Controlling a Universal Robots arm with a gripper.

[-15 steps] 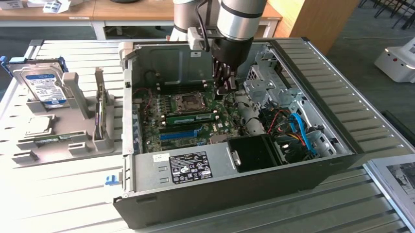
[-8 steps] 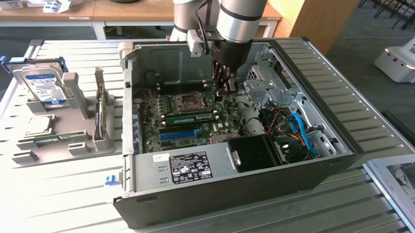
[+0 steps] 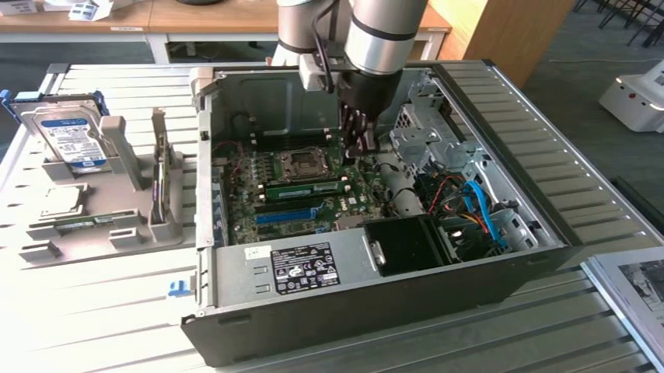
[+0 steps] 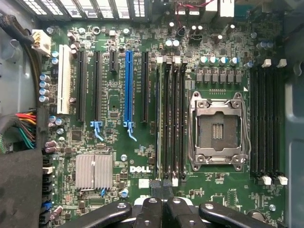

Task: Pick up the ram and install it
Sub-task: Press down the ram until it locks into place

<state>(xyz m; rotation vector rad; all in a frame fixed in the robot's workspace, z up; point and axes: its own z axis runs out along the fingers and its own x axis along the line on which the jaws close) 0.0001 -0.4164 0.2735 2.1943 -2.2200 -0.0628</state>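
Wrist view puts the gripper (image 4: 164, 206), pressed together and holding nothing, just above the ram (image 4: 160, 118) seated in its slot beside the CPU socket (image 4: 217, 128); bare slots lie alongside; exterior view adds the case (image 3: 539, 233) walls close around and a drive (image 3: 71, 138) well outside.
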